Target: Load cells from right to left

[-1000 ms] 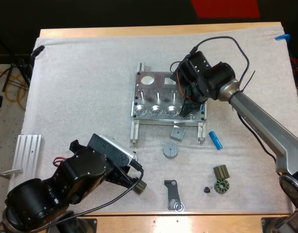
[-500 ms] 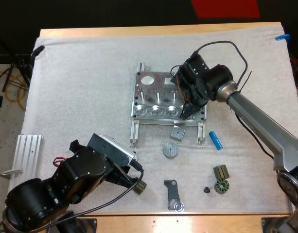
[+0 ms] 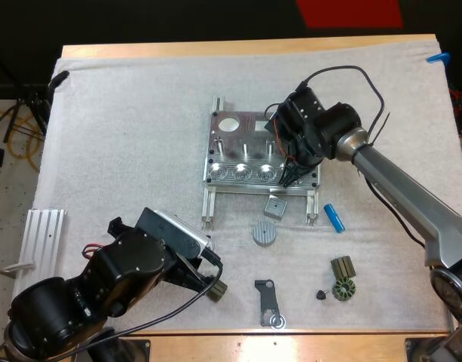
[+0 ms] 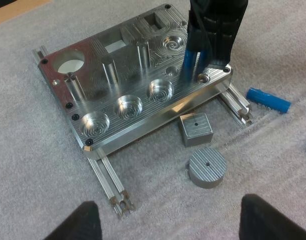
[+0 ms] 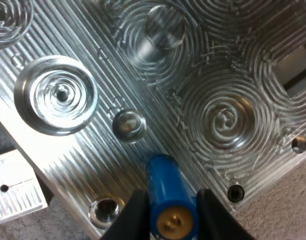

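Nearest, the left jaws hang spread and empty over the mat (image 3: 125, 136), facing the metal fixture (image 4: 123, 75). A spare blue cell (image 3: 334, 217) lies on the mat just beside the fixture's right rail. Farther in, the right jaws pinch a blue cell (image 5: 168, 200) nearly upright over the fixture's right end, its tip close by a small round bore (image 5: 129, 124). This looks like the first, rightmost loading, the pockets in sight being bare; next the tip wants lining up over its bore, a straight descent, then release.
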Action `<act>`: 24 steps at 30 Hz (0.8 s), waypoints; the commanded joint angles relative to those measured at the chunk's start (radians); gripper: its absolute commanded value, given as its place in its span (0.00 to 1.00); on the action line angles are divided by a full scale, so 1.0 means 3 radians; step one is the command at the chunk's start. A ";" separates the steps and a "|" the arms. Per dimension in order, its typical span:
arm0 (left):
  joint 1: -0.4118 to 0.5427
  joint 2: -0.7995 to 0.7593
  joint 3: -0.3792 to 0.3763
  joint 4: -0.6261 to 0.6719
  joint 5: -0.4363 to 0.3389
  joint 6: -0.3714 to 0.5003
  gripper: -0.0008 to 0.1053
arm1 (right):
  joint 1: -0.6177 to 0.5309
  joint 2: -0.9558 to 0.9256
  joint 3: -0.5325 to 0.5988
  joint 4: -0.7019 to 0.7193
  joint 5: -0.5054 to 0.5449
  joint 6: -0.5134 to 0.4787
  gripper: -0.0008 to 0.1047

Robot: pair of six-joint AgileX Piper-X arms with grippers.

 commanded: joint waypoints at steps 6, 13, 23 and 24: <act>-0.0012 0.0011 -0.0012 -0.0011 -0.0073 -0.0005 0.55 | -0.0014 -0.0008 0.0036 0.0056 0.0095 0.0004 0.01; -0.0012 0.0011 -0.0012 -0.0011 -0.0073 -0.0005 0.55 | -0.0014 -0.0008 0.0036 0.0055 0.0095 0.0049 0.35; -0.0012 0.0011 -0.0012 -0.0011 -0.0073 -0.0005 0.55 | -0.0014 -0.0123 0.0030 -0.0129 0.0034 0.0157 0.42; -0.0012 0.0011 -0.0012 -0.0011 -0.0073 -0.0005 0.55 | -0.0014 -0.0146 0.0030 -0.0153 0.0035 0.0156 0.42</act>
